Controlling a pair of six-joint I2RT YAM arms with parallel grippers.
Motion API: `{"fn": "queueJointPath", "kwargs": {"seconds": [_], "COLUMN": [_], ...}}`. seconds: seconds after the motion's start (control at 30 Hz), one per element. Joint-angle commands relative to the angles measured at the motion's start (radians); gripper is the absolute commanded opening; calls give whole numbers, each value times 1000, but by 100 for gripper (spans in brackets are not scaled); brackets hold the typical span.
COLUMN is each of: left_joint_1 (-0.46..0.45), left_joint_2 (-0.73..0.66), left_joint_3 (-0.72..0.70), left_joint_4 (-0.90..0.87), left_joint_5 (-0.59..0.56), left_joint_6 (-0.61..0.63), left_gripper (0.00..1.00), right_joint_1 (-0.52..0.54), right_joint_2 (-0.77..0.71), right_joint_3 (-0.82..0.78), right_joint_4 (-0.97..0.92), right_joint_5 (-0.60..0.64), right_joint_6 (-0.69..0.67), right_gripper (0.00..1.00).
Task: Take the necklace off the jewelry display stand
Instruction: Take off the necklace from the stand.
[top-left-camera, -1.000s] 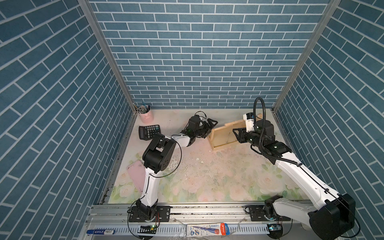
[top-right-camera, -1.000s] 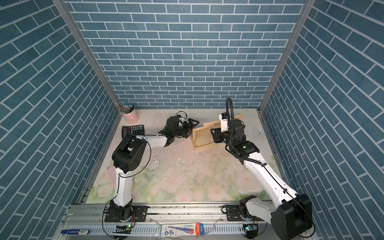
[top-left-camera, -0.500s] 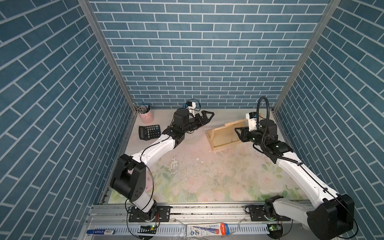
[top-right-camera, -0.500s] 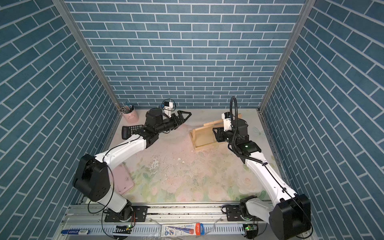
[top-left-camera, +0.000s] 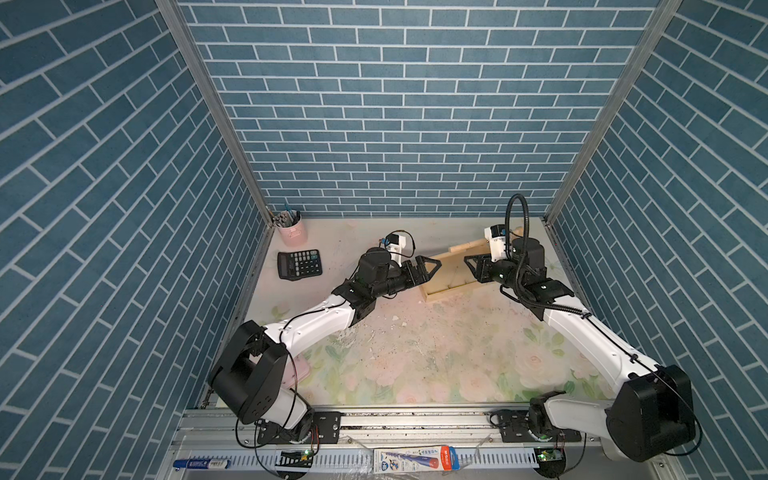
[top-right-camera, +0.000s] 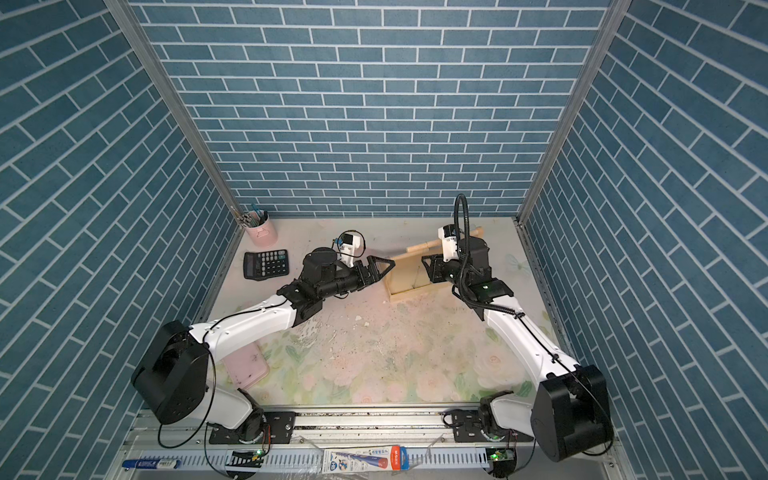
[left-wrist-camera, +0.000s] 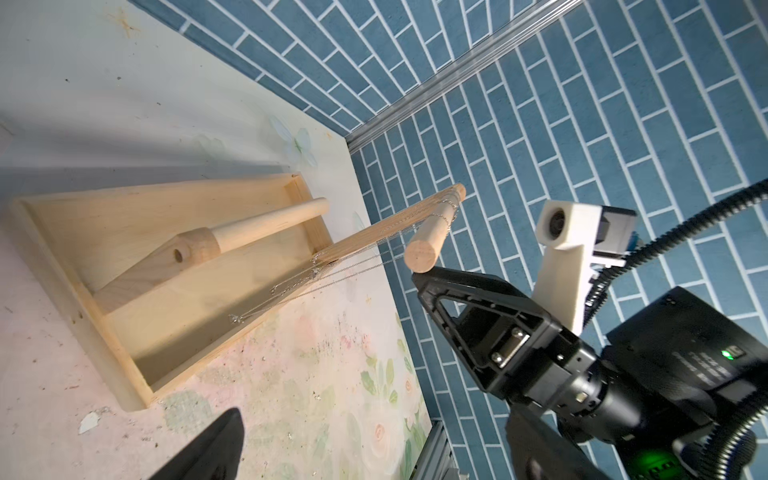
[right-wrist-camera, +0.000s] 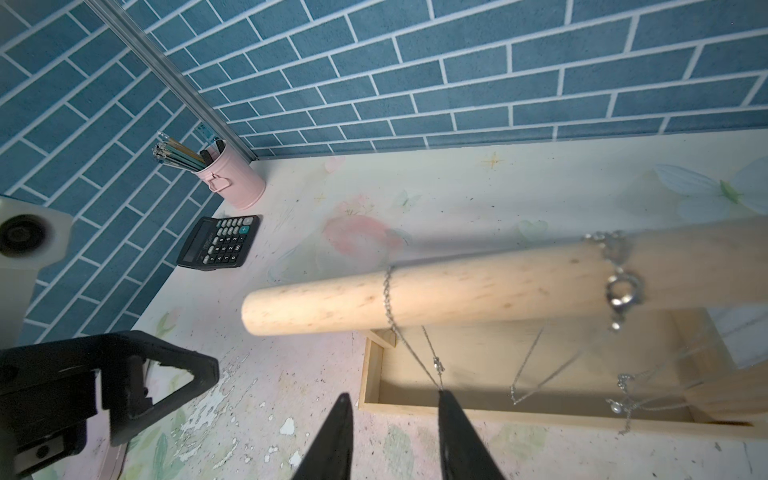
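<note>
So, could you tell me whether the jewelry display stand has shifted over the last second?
No. In both top views the jewelry display stand keeps the same spot and the same angle relative to the calculator, which also stays put.

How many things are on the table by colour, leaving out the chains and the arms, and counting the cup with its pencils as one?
Pink: 2, cup and flat pad
Black: 1, calculator
Pale wood: 1, stand
Total: 4
</note>
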Motion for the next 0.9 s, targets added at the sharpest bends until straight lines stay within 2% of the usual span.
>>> {"fn": "queueJointPath", "kwargs": {"seconds": [0.0,0.87], "left_joint_1": [-6,-1], "left_joint_2": [-27,-58], "left_joint_3": [-19,29], "left_joint_4": [26,-109], "left_joint_5": [-15,-52], "left_joint_6": [1,81], "left_gripper": [99,99], "right_joint_1": [-8,-16], "right_joint_2": [19,61], "right_joint_3": [-3,30], "right_joint_4": [52,101], "right_joint_5": [-28,-31], "right_joint_6": [-42,-52], "right_gripper": [34,18]}}
